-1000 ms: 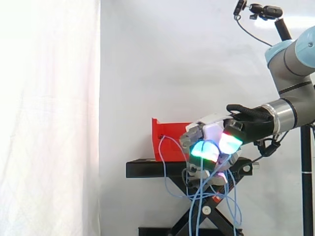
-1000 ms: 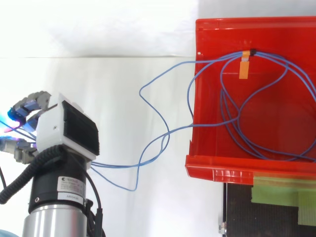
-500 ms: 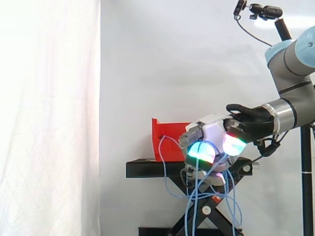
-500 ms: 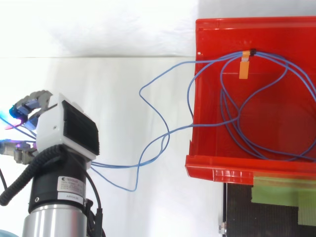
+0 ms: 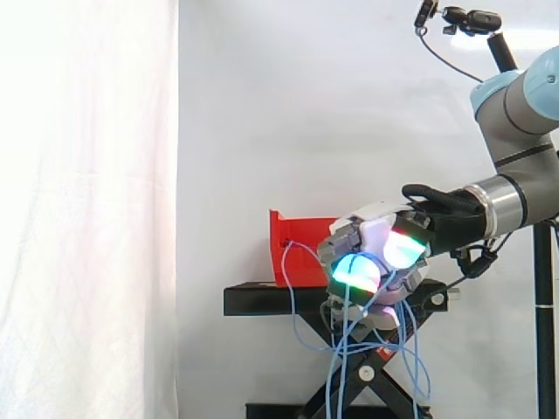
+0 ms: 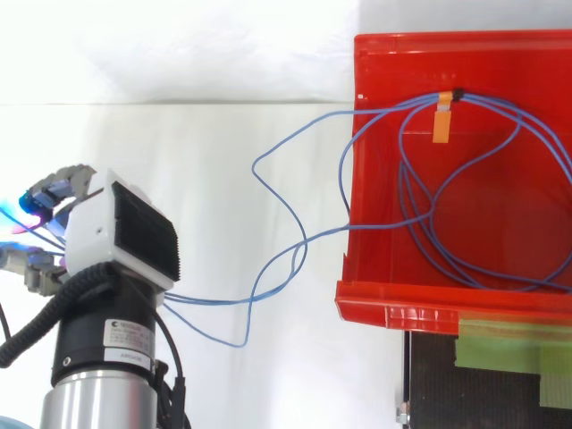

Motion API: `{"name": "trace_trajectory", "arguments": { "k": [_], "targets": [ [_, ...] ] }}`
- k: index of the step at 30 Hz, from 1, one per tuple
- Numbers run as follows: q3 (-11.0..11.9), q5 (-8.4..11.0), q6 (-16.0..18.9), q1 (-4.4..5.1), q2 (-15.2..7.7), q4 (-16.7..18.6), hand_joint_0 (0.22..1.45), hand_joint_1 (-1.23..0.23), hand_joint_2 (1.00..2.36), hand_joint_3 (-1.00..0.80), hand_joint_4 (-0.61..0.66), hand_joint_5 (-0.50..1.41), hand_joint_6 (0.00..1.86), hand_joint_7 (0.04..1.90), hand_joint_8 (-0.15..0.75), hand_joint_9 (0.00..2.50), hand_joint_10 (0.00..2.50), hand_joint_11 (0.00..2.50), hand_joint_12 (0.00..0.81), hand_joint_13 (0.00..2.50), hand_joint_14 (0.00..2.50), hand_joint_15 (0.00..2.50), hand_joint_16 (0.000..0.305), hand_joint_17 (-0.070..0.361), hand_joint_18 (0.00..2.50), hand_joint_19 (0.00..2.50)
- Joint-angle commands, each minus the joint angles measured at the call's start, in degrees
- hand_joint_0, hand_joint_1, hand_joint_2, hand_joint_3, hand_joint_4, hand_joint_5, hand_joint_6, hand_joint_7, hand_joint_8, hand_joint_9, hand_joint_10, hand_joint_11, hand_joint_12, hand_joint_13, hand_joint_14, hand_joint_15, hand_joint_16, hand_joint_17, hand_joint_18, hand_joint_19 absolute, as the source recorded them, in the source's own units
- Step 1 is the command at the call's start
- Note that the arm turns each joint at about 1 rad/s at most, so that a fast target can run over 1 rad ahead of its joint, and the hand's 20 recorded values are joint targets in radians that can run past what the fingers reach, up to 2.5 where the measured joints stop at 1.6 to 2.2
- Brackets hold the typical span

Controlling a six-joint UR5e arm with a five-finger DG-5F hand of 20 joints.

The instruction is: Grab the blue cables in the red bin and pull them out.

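the hand [image 5: 383,237] is clamped on the blue cables [image 6: 305,239], well clear of the red bin [image 6: 402,313]; loops lie inside it

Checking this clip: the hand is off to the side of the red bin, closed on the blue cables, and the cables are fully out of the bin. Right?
Not fully out. The top view shows loops of the blue cables lying inside the red bin; only some strands run over its wall to the hand. The rest holds: the hand is beside the bin, closed on the cables.
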Motion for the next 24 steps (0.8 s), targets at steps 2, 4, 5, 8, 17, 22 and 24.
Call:
{"name": "trace_trajectory", "arguments": {
  "k": [2, 4, 5, 8, 17, 22, 24],
  "targets": [
    [-0.01, -0.01, -0.05, 0.00, 0.05, 0.00, 0.74, -0.85, 1.00, -1.00, 0.16, 0.51, 0.85, 0.45, 0.262, 0.86, 0.02, 1.07, 0.308, 1.22, 0.93, 1.40, 0.052, 0.116, 0.94, 1.02],
    [0.07, -0.01, -0.14, 0.00, -0.04, 0.00, 0.73, -0.82, 1.00, -1.00, 0.16, 0.56, 0.76, 0.49, 0.264, 0.87, 0.02, 1.06, 0.313, 1.23, 0.89, 1.41, 0.052, 0.117, 0.94, 1.02],
    [0.07, -0.01, -0.14, 0.09, 0.05, 0.00, 0.72, -0.82, 1.00, -1.00, 0.16, 0.56, 0.75, 0.49, 0.264, 0.87, 0.02, 1.06, 0.312, 1.23, 0.89, 1.39, 0.052, 0.117, 0.94, 1.02],
    [0.07, -0.01, -0.14, 0.09, 0.05, 0.00, 0.71, -0.78, 1.00, -1.00, 0.17, 0.60, 0.69, 0.53, 0.269, 0.89, 0.02, 1.06, 0.312, 1.24, 0.90, 1.39, 0.053, 0.120, 0.94, 1.01],
    [0.07, -0.01, -0.14, 0.00, -0.04, 0.00, 0.71, -0.76, 1.00, -1.00, 0.17, 0.71, 0.58, 0.62, 0.272, 0.93, 0.02, 1.06, 0.317, 1.25, 0.86, 1.39, 0.053, 0.120, 0.94, 1.01],
    [-0.01, 0.07, -0.05, 0.00, -0.04, -0.09, 0.73, -0.80, 1.00, -1.00, 0.16, 0.75, 0.67, 0.61, 0.268, 0.96, 0.02, 1.07, 0.312, 1.27, 0.80, 1.44, 0.052, 0.117, 0.94, 1.01],
    [0.07, 0.07, -0.05, 0.09, -0.04, -0.09, 0.74, -0.82, 1.00, -1.00, 0.15, 0.75, 0.69, 0.61, 0.263, 0.96, 0.02, 1.08, 0.301, 1.27, 0.77, 1.46, 0.051, 0.114, 0.94, 1.01]
  ]
}}
